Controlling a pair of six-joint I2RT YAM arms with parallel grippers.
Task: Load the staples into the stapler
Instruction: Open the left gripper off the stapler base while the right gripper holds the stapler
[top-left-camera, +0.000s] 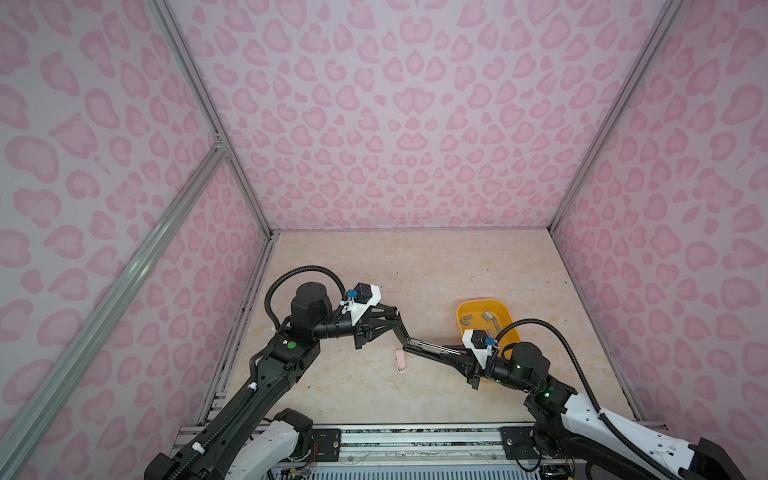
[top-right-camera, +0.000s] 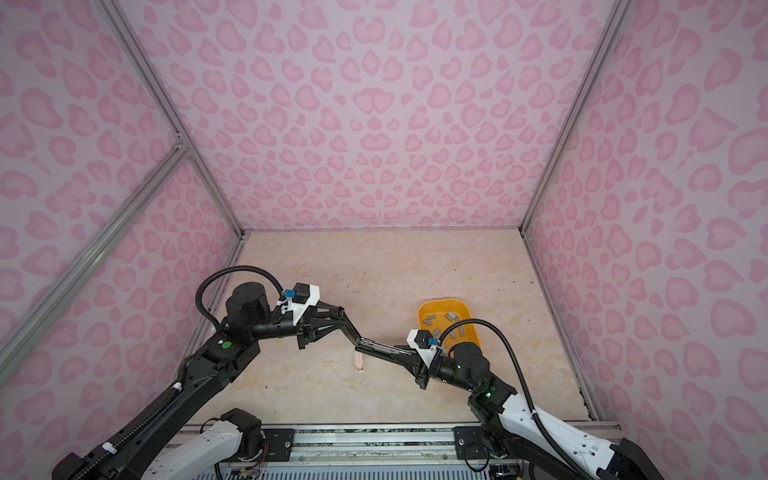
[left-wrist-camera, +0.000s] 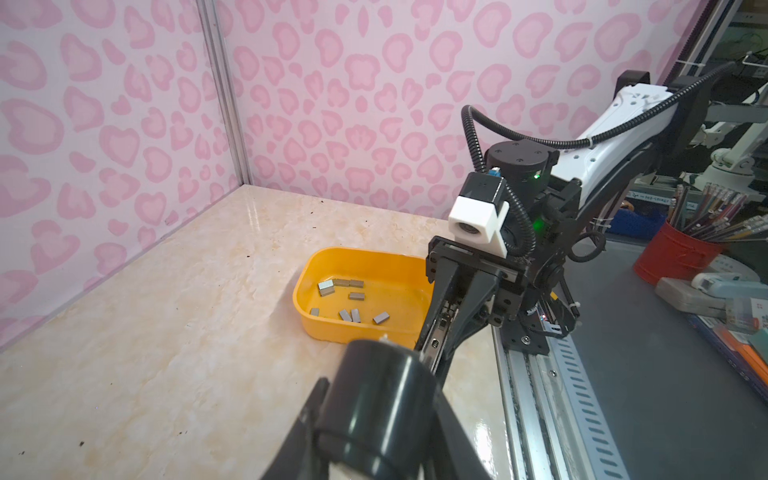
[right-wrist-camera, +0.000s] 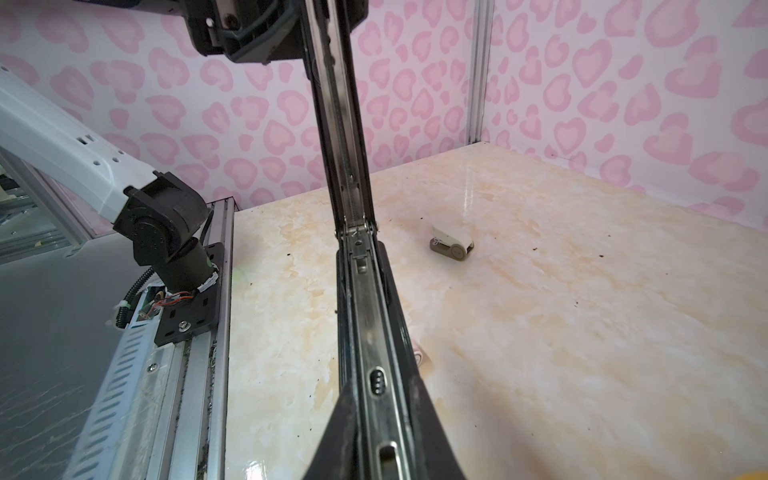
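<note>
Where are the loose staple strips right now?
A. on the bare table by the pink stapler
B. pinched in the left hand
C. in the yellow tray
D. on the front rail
C: the grey staple strips lie inside the yellow tray in both top views and the left wrist view; the left hand grips the open stapler instead.

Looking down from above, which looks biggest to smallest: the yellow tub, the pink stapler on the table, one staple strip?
Yellow tub
Pink stapler
Staple strip, far smaller, so distance doesn't matter.
</note>
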